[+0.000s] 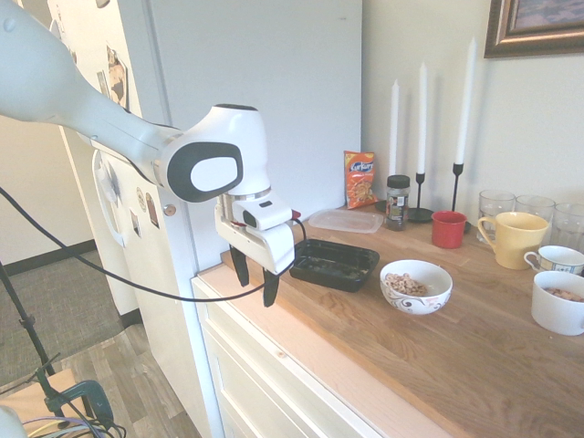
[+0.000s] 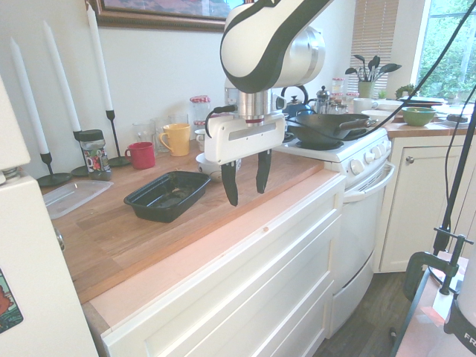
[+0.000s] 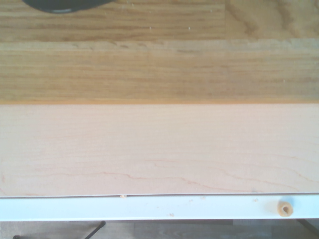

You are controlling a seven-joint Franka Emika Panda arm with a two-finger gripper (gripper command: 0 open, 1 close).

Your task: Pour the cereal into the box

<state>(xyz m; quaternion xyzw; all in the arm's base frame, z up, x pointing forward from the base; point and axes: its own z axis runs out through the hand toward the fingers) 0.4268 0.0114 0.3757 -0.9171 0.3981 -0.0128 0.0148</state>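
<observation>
The gripper (image 1: 255,275) hangs empty with jaws wide above the wooden counter's (image 1: 429,356) front edge, clear wood all around it. Just behind sits the black box (image 1: 334,264), its inside bare. The cereal (image 1: 403,285) lies in a white patterned bowl (image 1: 416,287) mid-counter beside the box; in the second exterior view the arm hides that bowl almost entirely.

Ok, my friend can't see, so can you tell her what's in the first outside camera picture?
A white robot arm holds its open gripper pointing down over the front edge of a wooden counter, holding nothing. Just behind it sits an empty black tray, and beside that a white bowl of cereal.
</observation>
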